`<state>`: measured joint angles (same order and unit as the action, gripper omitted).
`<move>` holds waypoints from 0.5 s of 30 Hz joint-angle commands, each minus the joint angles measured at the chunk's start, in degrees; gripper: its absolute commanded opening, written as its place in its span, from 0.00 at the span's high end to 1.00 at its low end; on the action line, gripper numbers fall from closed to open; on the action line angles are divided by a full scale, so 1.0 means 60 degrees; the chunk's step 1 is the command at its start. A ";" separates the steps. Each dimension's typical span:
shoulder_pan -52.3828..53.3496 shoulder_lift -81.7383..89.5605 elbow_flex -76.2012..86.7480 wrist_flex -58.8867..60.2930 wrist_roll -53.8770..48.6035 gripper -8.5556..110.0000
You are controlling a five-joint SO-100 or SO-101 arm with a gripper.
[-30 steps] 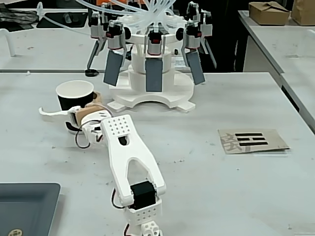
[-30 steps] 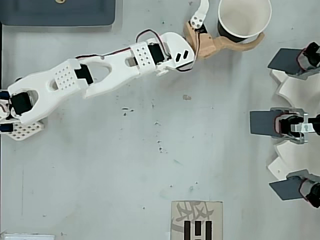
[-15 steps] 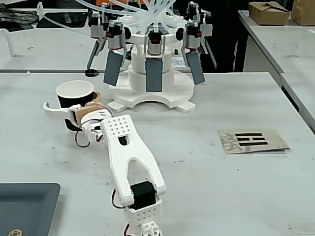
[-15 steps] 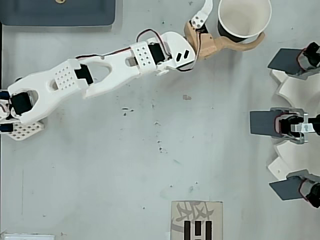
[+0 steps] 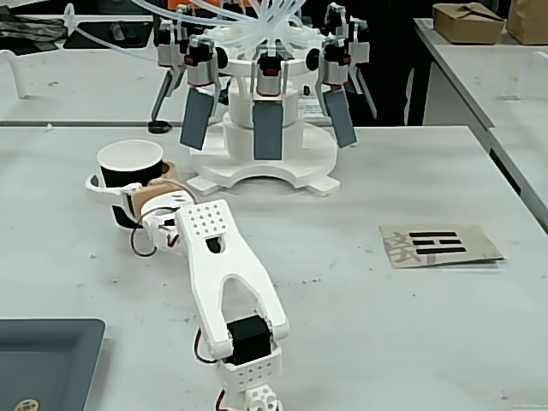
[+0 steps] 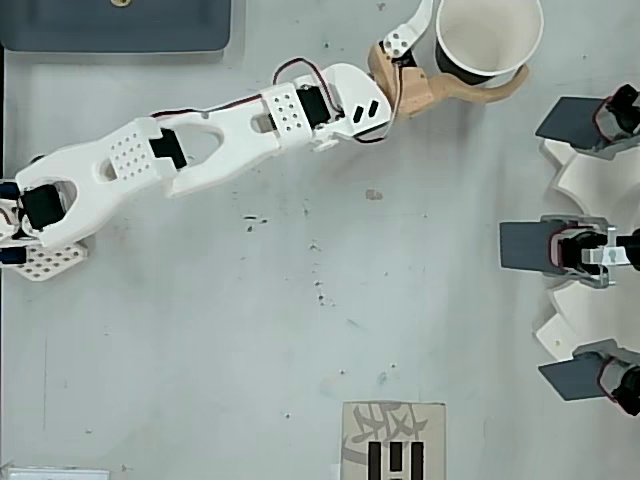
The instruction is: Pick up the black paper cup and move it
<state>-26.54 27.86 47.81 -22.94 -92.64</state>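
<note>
Black paper cup [image 6: 489, 38] upright on worktop [image 6: 300, 330], beside white machine [image 5: 265, 163]. Tool [image 6: 470, 50] brackets cup, jaws apart, not clamped. Grasp step. Next: squeeze wall gently, lift straight, avoid paddles.

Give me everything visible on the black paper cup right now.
The black paper cup stands upright and empty on the grey table, with a black wall, white rolled rim and white inside. It looks like paper. It sits beside the white machine's base. The gripper brackets it: the tan finger hugs one side, the white finger is close on the other.
</note>
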 commanded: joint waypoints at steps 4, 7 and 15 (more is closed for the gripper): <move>0.0029 0.0776 -0.0615 0.0132 0.0088 0.70; 0.0044 0.0820 -0.0615 0.0161 0.0103 0.71; 0.0044 0.0879 -0.0615 0.0161 0.0103 0.77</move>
<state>-26.54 27.95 47.11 -22.24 -92.29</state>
